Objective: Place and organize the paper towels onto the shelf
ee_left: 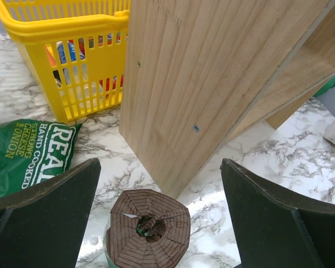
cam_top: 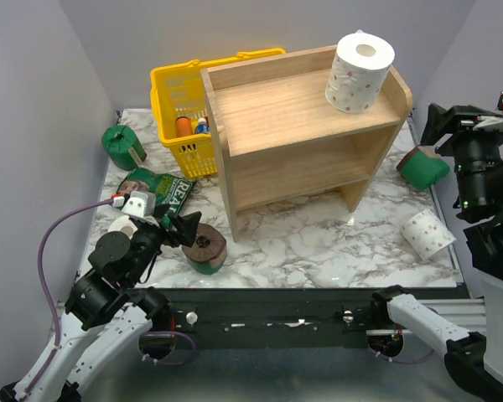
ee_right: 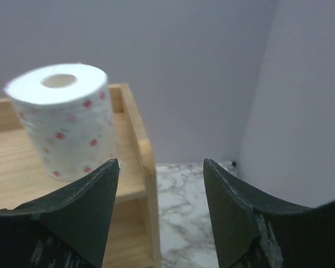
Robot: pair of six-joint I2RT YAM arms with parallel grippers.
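The wooden shelf (cam_top: 302,126) stands mid-table. One white dotted roll (cam_top: 360,71) stands on its top tier at the right and also shows in the right wrist view (ee_right: 64,120). My left gripper (cam_top: 184,228) is open. A green-wrapped roll (cam_top: 206,249) stands on end just ahead of it, its brown end (ee_left: 148,229) low between the fingers, untouched. My right gripper (cam_top: 436,124) is open and empty, raised to the right of the shelf (ee_right: 135,146). Other rolls lie on the table: green (cam_top: 122,144), green (cam_top: 422,167), white (cam_top: 427,233) and white (cam_top: 123,224).
A yellow basket (cam_top: 180,109) with bottles stands behind the shelf's left side and shows in the left wrist view (ee_left: 72,50). A flat green "REAL" bag (cam_top: 155,188) lies to its front. The shelf's side panel (ee_left: 212,84) is close ahead of the left gripper.
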